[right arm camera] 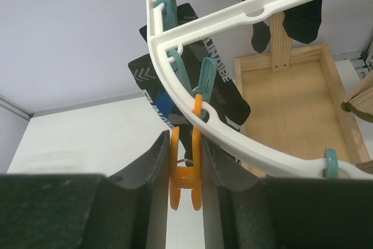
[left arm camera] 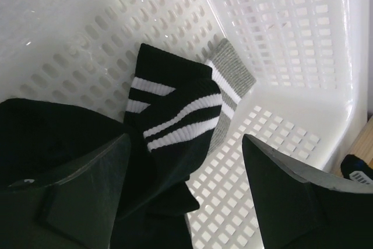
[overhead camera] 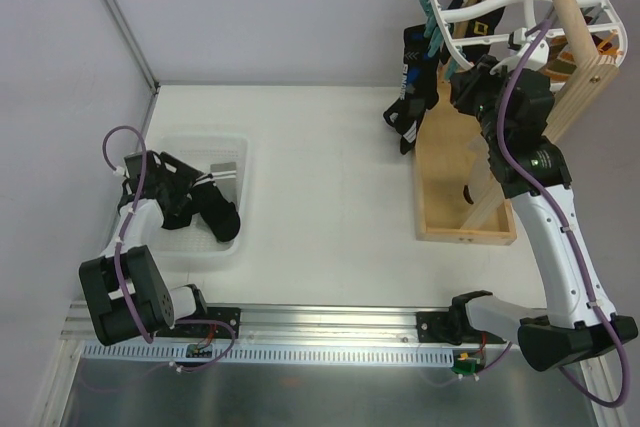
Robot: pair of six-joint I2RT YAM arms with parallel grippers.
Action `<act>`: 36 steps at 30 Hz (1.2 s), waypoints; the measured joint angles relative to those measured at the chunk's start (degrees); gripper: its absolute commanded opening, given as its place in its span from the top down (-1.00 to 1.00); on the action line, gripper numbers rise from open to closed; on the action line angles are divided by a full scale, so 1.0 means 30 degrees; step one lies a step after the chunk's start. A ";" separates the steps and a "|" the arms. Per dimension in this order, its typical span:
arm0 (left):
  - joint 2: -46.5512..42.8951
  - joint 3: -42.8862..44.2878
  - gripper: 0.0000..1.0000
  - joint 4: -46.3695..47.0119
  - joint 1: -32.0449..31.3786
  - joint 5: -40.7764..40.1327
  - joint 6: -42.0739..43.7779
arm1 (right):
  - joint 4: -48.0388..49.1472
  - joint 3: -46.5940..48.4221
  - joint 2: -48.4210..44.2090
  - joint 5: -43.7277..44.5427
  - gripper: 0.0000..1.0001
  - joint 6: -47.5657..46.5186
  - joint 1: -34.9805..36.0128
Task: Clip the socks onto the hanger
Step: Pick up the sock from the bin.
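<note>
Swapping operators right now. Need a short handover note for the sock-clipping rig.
Left gripper: open, down in the basket, fingers on either side of a black striped sock; nothing gripped yet.
Right gripper: shut on an orange peg at the rim of the hanger.
Done: a few dark socks already hang from the hanger, including a lettered black sock beside that peg.
Left: at least the striped sock and a grey sock are in the basket, not yet clipped.
</note>
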 measured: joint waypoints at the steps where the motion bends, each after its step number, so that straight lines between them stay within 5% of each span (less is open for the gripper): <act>1: 0.0022 -0.0066 -0.50 0.0226 0.0000 0.0087 -0.0204 | -0.0007 0.0029 -0.0007 -0.0029 0.99 -0.0022 0.0000; 10: 0.0699 -0.0124 -0.29 0.1384 0.0000 0.0867 -0.1574 | -0.0029 0.0036 0.0066 -0.0058 0.99 -0.0036 0.0000; 28: 0.0452 -0.1435 -0.33 0.1719 0.0000 0.2004 -0.2033 | -0.0503 0.0357 0.0270 -0.0044 0.99 -0.0109 0.0000; 30: 0.0379 -0.1435 -0.19 0.1690 0.0000 0.1982 -0.2069 | -0.0525 0.0379 0.0284 -0.0044 0.99 -0.0117 0.0000; 34: 0.0619 -0.1384 0.88 0.1690 0.0000 0.1923 -0.2149 | -0.0634 0.0568 0.0372 -0.0051 0.98 -0.0109 0.0000; 36: 0.0882 -0.1268 1.00 0.1719 0.0000 0.1894 -0.2062 | -0.0692 0.0568 0.0372 -0.0044 0.99 -0.0109 0.0007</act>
